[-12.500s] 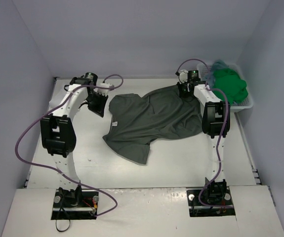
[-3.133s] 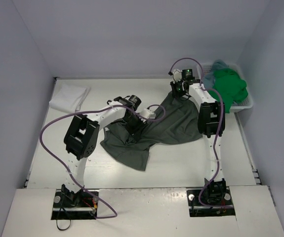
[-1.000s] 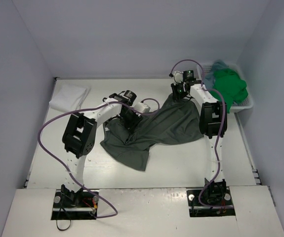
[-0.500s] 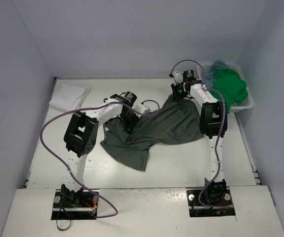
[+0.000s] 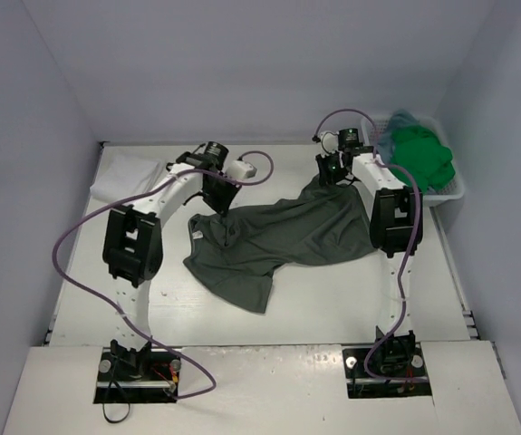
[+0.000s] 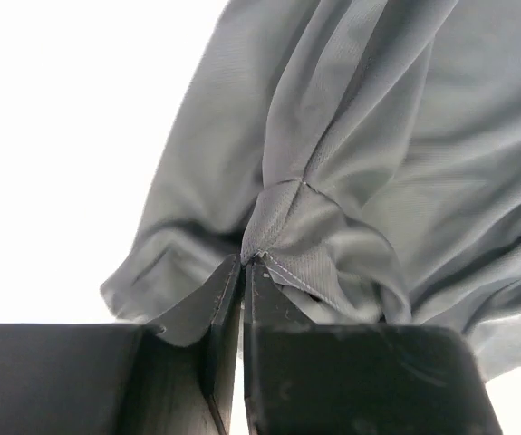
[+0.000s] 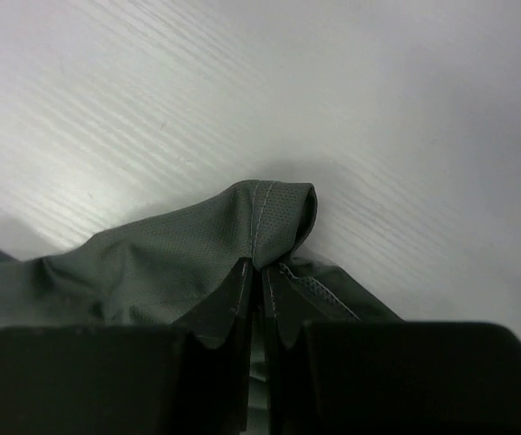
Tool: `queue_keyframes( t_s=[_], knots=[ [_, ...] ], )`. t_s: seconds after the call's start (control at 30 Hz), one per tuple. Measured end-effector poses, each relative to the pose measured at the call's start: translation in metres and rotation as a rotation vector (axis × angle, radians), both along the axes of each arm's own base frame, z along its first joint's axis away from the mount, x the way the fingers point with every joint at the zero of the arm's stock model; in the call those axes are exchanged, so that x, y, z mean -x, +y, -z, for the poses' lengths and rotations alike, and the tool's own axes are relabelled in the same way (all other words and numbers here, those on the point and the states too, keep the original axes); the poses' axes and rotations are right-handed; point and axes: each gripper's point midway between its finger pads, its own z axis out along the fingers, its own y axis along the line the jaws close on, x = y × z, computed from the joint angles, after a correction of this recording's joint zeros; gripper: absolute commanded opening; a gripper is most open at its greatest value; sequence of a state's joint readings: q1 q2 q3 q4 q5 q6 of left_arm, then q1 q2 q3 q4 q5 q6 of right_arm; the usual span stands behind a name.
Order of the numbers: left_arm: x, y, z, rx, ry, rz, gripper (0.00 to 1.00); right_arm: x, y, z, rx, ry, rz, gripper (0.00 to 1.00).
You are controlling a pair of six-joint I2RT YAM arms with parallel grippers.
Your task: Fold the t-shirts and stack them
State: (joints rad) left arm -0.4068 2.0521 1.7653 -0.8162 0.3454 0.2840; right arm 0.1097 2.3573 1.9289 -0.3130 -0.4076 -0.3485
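White table (image 5: 332,299); left gripper (image 6: 245,265) pinched tight on a seam of the grey t-shirt (image 5: 287,231), right gripper (image 7: 260,267) clamped on its far edge. Shirt lies rumpled mid-table between them. White basket (image 5: 457,191), far right, holds 1 green shirt (image 5: 423,159) and 1 bluish cloth (image 5: 403,118). Folded white shirt (image 5: 126,174) far left.

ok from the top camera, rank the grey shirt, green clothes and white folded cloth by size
1. grey shirt, clearly largest.
2-3. green clothes and white folded cloth look about alike; the left arm hides part of the white one, so no ranking.
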Motion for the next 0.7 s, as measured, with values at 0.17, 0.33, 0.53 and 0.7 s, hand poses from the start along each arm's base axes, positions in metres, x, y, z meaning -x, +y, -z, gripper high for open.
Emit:
queue_keyframes(
  t_s=[0.17, 0.33, 0.53, 0.7],
  knots=[
    [-0.015, 0.025, -0.033, 0.028, -0.074, -0.066, 0.00, 0.002, -0.005, -0.026, -0.004, -0.036, 0.008, 0.00],
    [-0.015, 0.027, -0.041, 0.034, -0.084, -0.075, 0.00, 0.003, -0.009, -0.054, 0.000, -0.083, 0.017, 0.00],
    [-0.014, 0.026, -0.043, 0.036, -0.082, -0.077, 0.00, 0.007, -0.016, -0.085, 0.021, -0.137, 0.032, 0.00],
    [-0.024, 0.022, -0.066, 0.060, -0.130, -0.086, 0.00, 0.017, -0.029, -0.117, 0.035, -0.189, 0.050, 0.00]
  ],
)
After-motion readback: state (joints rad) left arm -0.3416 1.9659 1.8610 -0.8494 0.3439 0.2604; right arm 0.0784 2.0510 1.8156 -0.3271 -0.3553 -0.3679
